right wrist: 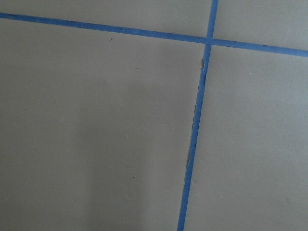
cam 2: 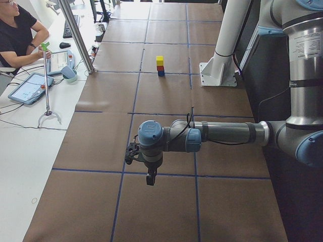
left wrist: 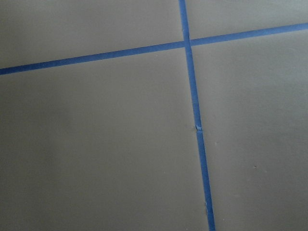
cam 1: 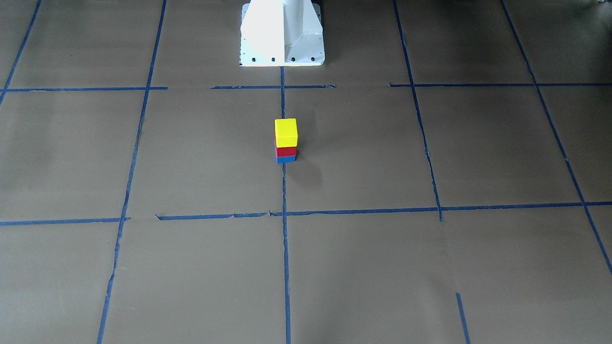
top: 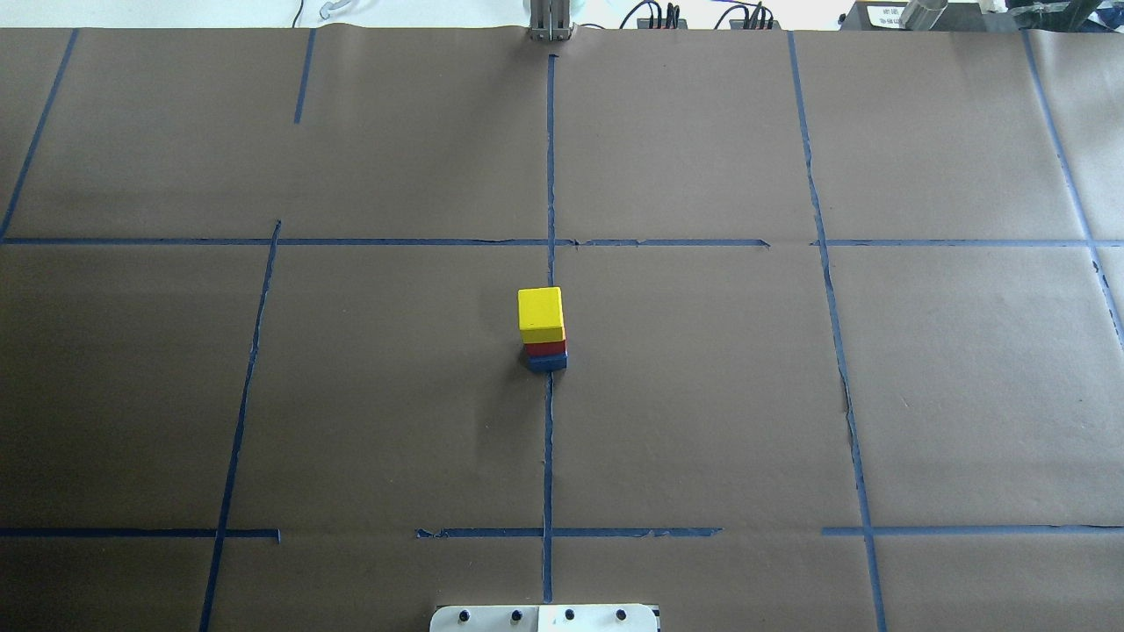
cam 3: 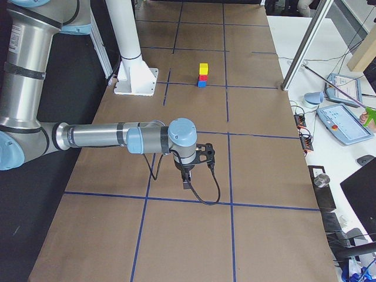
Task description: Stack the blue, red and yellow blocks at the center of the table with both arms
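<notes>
A stack stands at the table's center: the blue block (cam 1: 286,159) at the bottom, the red block (cam 1: 286,151) on it, the yellow block (cam 1: 286,132) on top. The stack also shows in the overhead view, yellow block (top: 540,314) uppermost. My left gripper (cam 2: 150,179) hangs over bare table far from the stack, seen only in the exterior left view. My right gripper (cam 3: 186,183) hangs over bare table at the other end, seen only in the exterior right view. I cannot tell if either is open or shut. Both wrist views show only brown paper and blue tape.
The robot's white base (cam 1: 282,33) stands behind the stack. The table is covered in brown paper with blue tape lines (top: 549,439). An operator (cam 2: 17,35) sits at a side desk with tablets. A metal post (cam 2: 75,35) stands at the table's edge.
</notes>
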